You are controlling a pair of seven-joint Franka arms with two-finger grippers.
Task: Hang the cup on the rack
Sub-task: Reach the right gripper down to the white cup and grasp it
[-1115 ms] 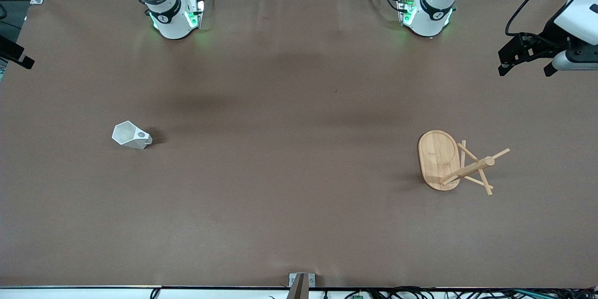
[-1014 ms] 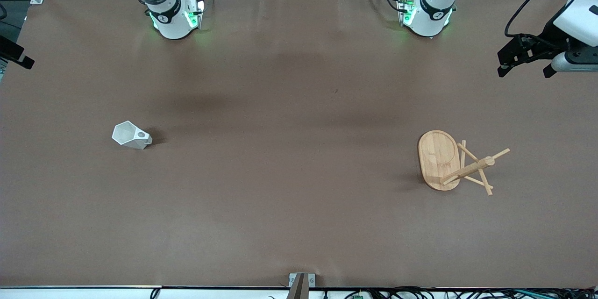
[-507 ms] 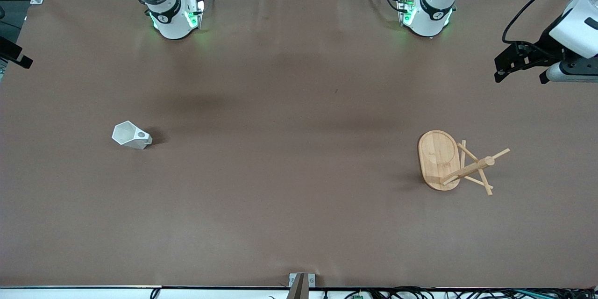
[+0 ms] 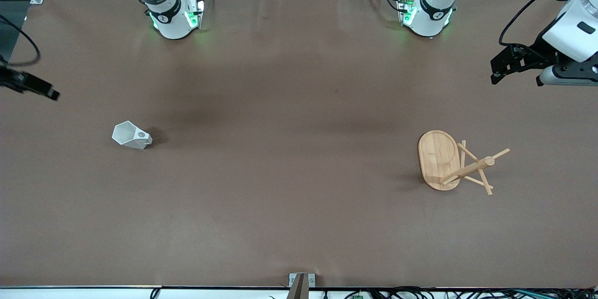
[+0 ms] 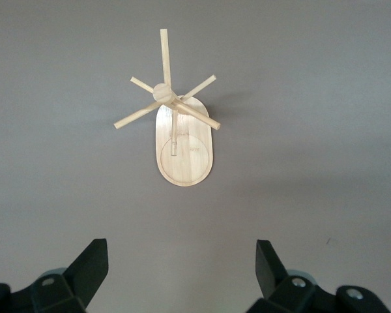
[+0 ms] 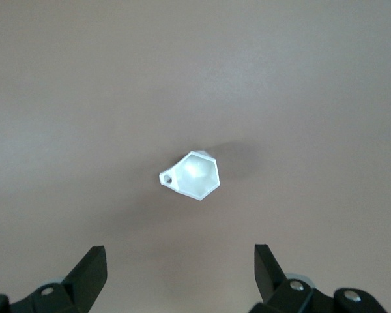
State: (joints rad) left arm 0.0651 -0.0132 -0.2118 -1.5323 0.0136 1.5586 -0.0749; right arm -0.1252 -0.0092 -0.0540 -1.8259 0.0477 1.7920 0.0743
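In the front view the cup (image 4: 131,136) stands near the right gripper (image 4: 42,89), the rack (image 4: 451,161) near the left gripper (image 4: 516,71). The left wrist view shows its spread fingers (image 5: 85,270) above the table, apart from the rack (image 5: 180,134). The right wrist view shows spread fingers (image 6: 88,274) apart from the cup (image 6: 194,175).

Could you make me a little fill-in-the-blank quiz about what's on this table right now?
1. The white cup stands toward the ____ arm's end of the table.
2. The bamboo rack stands upright on its oval ____.
3. The left claw hangs with its fingers ____.
4. The right claw holds ____.

Missing words: right; base; open; nothing
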